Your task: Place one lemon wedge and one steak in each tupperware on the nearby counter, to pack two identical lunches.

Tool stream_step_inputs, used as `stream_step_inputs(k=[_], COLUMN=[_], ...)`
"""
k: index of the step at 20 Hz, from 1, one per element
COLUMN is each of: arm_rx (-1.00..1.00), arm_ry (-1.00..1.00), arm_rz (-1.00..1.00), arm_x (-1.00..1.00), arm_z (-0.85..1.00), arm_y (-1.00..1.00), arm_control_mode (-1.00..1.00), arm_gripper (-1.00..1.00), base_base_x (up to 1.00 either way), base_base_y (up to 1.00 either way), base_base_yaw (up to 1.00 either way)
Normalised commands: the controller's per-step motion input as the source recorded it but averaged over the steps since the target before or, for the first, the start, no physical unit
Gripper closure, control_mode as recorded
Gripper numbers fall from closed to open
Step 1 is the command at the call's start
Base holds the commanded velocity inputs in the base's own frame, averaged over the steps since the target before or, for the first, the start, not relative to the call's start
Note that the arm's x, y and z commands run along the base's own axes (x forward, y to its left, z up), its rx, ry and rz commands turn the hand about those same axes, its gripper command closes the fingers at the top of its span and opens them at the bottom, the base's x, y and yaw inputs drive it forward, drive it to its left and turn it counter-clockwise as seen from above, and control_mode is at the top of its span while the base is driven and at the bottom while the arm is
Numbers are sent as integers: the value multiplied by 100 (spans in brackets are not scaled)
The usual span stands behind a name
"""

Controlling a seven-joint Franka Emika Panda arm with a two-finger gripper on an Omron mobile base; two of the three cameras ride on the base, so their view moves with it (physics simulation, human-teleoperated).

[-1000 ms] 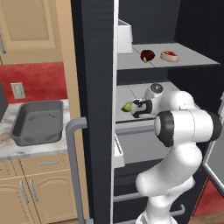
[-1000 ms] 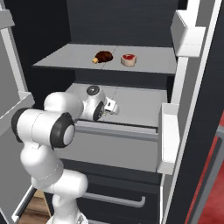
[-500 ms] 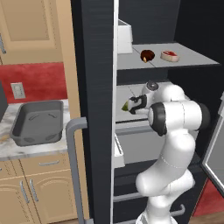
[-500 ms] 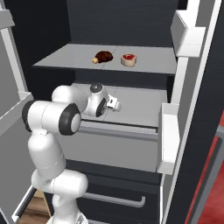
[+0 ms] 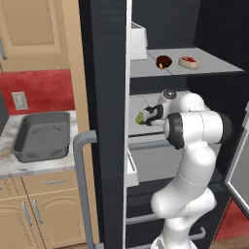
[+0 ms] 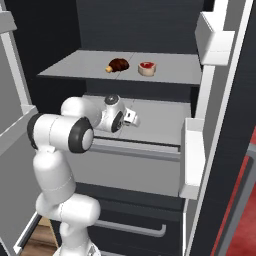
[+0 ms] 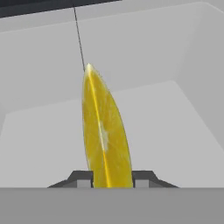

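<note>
Pinching a slim glossy lemon wedge (image 7: 106, 140), gripper (image 7: 108, 177), smooth grey drawer (image 7: 175, 131)

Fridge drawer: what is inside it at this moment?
A lemon wedge stands on edge between the gripper fingers, on the pale drawer floor. The drawer's near part is hidden behind the arm in both base views.

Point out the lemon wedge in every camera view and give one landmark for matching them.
Left base view: lemon wedge at centre, at the gripper.
Right base view: cannot tell; the hand covers that spot.
Hand view: centre, upright between the fingertips.
Shared landmark: grey shelf above.
</note>
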Motion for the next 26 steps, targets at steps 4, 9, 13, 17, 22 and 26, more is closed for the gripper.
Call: stream_step_inputs(k=[4,9,13,17,22,26], arm_rx=[0,0,0,-1,-5,-5], arm_ry=[0,-3,-18,-16,-4,3], arm_rz=[0,0,5,9,13,15], arm_x=[-29,-93,-100,-100,-100,-100], arm_z=[-25,-25,9,80,100,97], arm_y=[3,10,-1,-33,-32,-2], arm_control_mode=[-100,-100,-100,-100,-100,-100], arm_gripper=[100,100,100,100,100,100], base_base_x=[0,0,0,0,0,0], base_base_y=[0,0,0,0,0,0], base_base_yaw=[0,0,0,0,0,0])
